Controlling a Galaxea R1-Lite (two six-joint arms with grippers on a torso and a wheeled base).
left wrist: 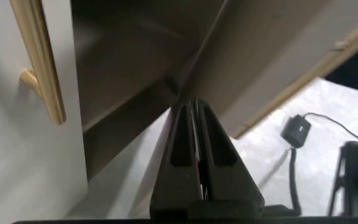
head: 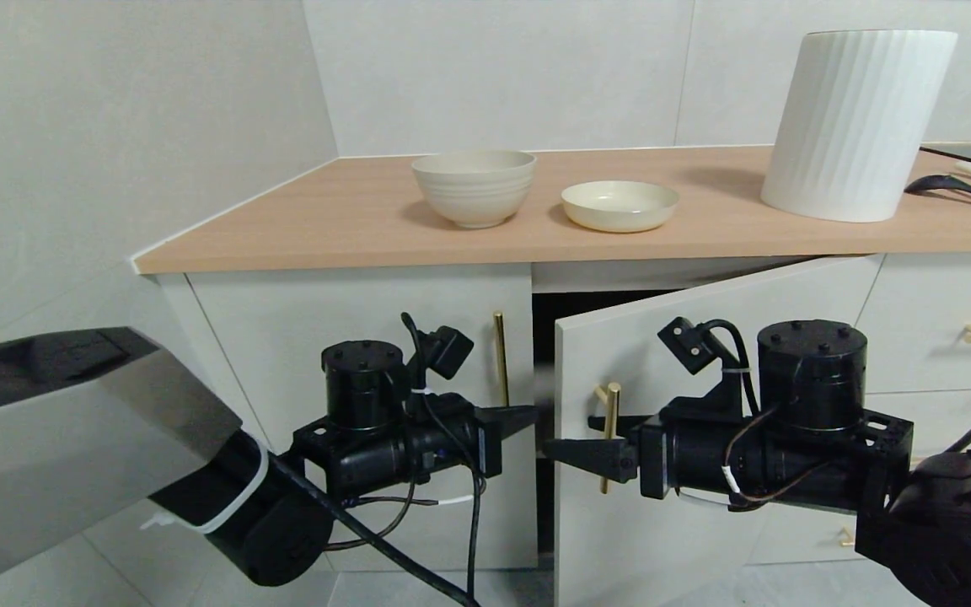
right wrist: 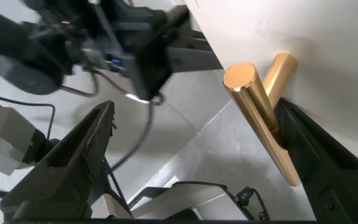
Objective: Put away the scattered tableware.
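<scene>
A beige ribbed bowl and a shallow cream dish stand on the wooden counter. Below them, the right cabinet door is swung partly outward. My right gripper is open at that door, and the door's gold handle lies between its fingers, close to one of them. My left gripper is shut on nothing, its tip at the dark gap between the two doors.
A tall white ribbed container stands on the counter to the right, with dark utensils beyond it. The left door is closed and has its own gold handle. Drawers sit further right.
</scene>
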